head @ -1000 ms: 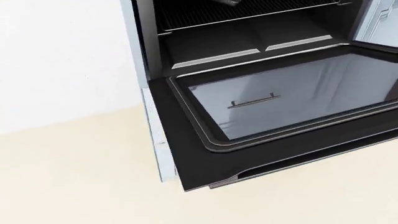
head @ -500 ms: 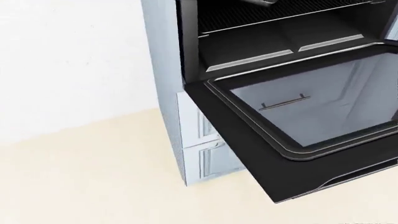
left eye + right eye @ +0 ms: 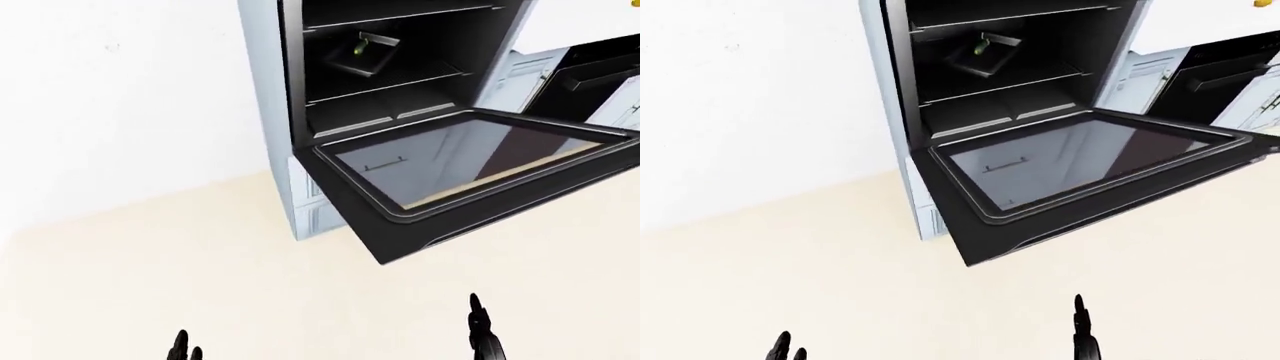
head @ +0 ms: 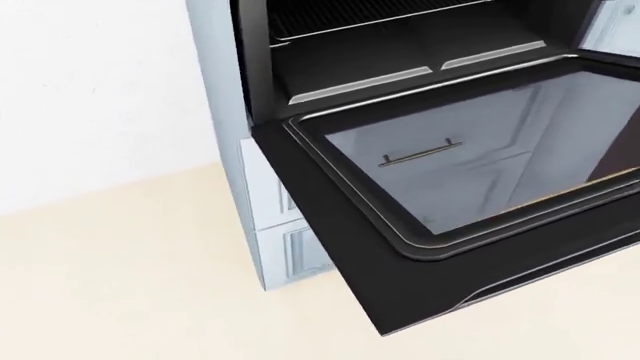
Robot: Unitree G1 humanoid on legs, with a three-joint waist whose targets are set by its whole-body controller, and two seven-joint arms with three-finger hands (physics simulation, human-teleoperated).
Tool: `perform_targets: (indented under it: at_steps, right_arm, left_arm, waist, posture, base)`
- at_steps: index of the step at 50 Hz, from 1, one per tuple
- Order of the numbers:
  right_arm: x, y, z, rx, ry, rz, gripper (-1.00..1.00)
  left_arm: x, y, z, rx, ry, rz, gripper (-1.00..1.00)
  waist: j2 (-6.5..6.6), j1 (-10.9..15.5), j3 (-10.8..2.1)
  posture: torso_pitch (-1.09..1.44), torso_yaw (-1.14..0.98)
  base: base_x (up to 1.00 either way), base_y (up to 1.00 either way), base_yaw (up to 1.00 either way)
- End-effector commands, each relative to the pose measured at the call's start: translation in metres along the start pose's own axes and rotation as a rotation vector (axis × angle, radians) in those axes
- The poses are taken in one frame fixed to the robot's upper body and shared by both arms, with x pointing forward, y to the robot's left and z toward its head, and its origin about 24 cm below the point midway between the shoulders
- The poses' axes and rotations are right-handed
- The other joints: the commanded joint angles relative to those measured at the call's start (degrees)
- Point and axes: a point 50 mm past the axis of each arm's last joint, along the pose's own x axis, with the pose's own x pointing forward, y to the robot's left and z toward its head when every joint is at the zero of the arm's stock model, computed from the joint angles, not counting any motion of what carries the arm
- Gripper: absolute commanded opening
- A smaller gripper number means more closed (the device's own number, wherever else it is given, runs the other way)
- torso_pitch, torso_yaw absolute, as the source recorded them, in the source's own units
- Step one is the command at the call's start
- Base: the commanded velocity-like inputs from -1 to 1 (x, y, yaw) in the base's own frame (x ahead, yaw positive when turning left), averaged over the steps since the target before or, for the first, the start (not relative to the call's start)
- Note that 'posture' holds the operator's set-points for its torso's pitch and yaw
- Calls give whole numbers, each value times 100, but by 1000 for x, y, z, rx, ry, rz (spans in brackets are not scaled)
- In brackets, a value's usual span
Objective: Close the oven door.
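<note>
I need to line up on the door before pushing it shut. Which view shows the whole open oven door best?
The right-eye view: the oven door lies flat open with all four edges in frame. The left-eye view shows nearly as much, but its right corner touches the picture's edge. The head view is closer and cuts off the door's right side.

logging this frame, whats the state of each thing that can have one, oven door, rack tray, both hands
oven door: fully open, lying flat
tray on oven rack: sits inside, holding a small green item
left robot hand: only fingertips show, touching nothing
right robot hand: fingers extended, empty, below the door
</note>
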Motion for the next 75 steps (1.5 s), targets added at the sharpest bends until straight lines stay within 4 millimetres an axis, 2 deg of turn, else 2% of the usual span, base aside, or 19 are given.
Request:
perform_targets:
  at_steps: [1,6,7,10,16,17,21,26,33,34,36,44,48,50,53,58,61,63,75]
  right_arm:
    - [7,-1,10,11,-61,2,100]
    - [6,-1,10,15,-55,5,100]
    - [6,-1,10,15,-57,6,100]
    - [6,0,10,16,-59,9,100]
    - [5,1,9,39,-52,30,100]
    - [5,1,9,41,-52,31,100]
    - [6,1,9,45,-52,38,100]
    - [6,2,9,53,-47,41,100]
    - [5,2,7,65,-40,48,100]
    - [5,2,8,64,-40,50,100]
    - [5,2,7,67,-40,53,100]
    - [5,2,7,70,-38,57,100]
    - [6,2,7,71,-36,57,100]
    - [6,3,7,75,-35,58,100]
    - [6,2,8,77,-36,57,100]
    - [6,3,8,78,-39,59,100]
    - [6,3,8,78,-39,60,100]
    - [6,3,7,79,-38,62,100]
    - [5,4,7,84,-40,69,100]
  left_arm:
    - [4,7,12,22,-60,13,100]
    - [5,7,12,23,-61,13,100]
    - [4,7,12,23,-61,13,100]
    - [4,6,12,24,-61,13,100]
    - [3,5,11,23,-61,13,100]
    - [3,5,11,23,-61,13,100]
    - [4,5,11,22,-61,11,100]
    - [4,5,11,22,-61,10,100]
    - [4,6,11,21,-60,12,100]
    - [4,6,11,21,-60,12,100]
    - [4,6,11,20,-60,12,100]
    - [4,6,11,20,-60,12,100]
    - [4,5,11,20,-61,12,100]
    - [4,5,11,20,-61,11,100]
    - [4,5,11,20,-61,11,100]
    - [4,5,11,20,-62,11,100]
    - [4,5,11,20,-62,11,100]
    - [4,5,11,20,-61,10,100]
    - [4,5,11,19,-62,10,100]
  waist:
    - [4,7,-77]
    - [79,-55,-132]
    - [90,-79,-230]
    - [167,-116,-124]
    - [621,-59,-38]
    - [416,-47,-35]
    - [480,-61,-61]
    - [298,-71,-50]
    - [-297,-82,-204]
    - [-123,-147,-123]
    - [-121,-164,-108]
    - [240,-101,-43]
    - [729,-73,-101]
    - [536,-27,-57]
    - [508,-52,-68]
    - [259,-72,-68]
    - [11,-73,-96]
    - [-308,-111,-172]
    - [371,-87,-40]
  posture:
    - [0,0]
    - [0,0]
    - [0,0]
    - [0,0]
    - [0,0]
    - [0,0]
    - [0,0]
    - [0,0]
    - [0,0]
    - [0,0]
    - [0,0]
    - [0,0]
    - [0,0]
    - [0,0]
    - [0,0]
    - [0,0]
    - [0,0]
    - [0,0]
    - [0,0]
  base:
    - [0,0,0]
    - [0,0,0]
    - [0,0,-13]
    - [0,0,-20]
    - [0,0,-19]
    - [0,0,-19]
    - [0,0,-19]
    - [0,0,-20]
    - [0,0,-23]
    - [0,0,-22]
    - [0,0,-22]
    - [0,0,-21]
    - [0,0,-21]
    - [0,0,-21]
    - [0,0,-22]
    - [-5,0,-45]
    - [-6,0,-39]
    - [-5,0,-36]
    - [-5,0,-28]
